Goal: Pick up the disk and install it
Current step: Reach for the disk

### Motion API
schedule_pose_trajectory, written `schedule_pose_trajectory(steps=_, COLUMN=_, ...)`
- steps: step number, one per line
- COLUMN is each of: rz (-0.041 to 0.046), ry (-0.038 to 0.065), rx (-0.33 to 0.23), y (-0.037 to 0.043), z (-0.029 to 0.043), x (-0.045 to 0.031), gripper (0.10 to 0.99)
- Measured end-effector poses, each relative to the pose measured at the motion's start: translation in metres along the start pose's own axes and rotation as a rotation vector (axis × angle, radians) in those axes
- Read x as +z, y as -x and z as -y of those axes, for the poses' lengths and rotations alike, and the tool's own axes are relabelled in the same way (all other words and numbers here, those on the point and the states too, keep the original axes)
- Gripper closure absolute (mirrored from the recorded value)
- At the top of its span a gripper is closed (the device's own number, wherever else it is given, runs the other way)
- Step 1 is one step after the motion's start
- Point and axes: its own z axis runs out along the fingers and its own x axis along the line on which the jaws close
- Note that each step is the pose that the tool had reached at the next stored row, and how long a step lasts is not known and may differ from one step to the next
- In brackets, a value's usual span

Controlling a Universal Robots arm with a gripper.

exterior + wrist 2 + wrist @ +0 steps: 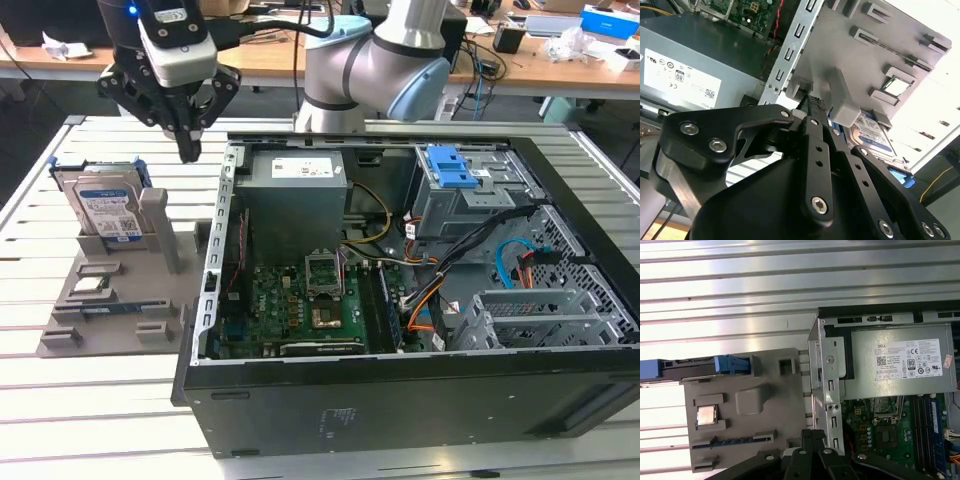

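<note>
The disk [108, 212] is a silver drive with a white-and-blue label in a blue bracket. It stands upright on edge in a slot at the back of a grey holder [120, 295]. My gripper [188, 152] hangs in the air above the holder, up and toward the exterior view's right of the disk, close to the computer case's side wall. Its black fingers meet at one tip with nothing between them. In the first wrist view the disk [705, 367] shows edge-on, well apart from the gripper [812, 434]. The second wrist view has the disk [875, 136] beyond the gripper [813, 103].
An open computer case [215, 300] lies on the slatted table [100, 400] beside the holder. Inside are a grey power supply [295, 195], a motherboard [300, 305], cables and a drive cage with a blue ridged latch [455, 170]. A chip [706, 415] rests in the holder.
</note>
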Motion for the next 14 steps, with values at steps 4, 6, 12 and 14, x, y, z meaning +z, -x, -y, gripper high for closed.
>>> schedule_pose_trajectory(steps=4, rz=0.0, ry=0.0, rx=0.0, y=-0.0101, z=0.0007, x=-0.0003, gripper=0.98)
schedule_pose_trajectory(steps=6, rz=0.0, ry=0.0, rx=0.0, y=-0.0142, z=0.001, x=-0.0004, gripper=0.98)
schedule_pose_trajectory(steps=12, rz=0.0, ry=0.0, rx=0.0, y=-0.0285, z=0.0021, x=-0.0008, gripper=0.98)
schedule_pose_trajectory(steps=14, rz=0.0, ry=0.0, rx=0.0, y=-0.0348, z=0.0026, x=-0.0009, gripper=0.98)
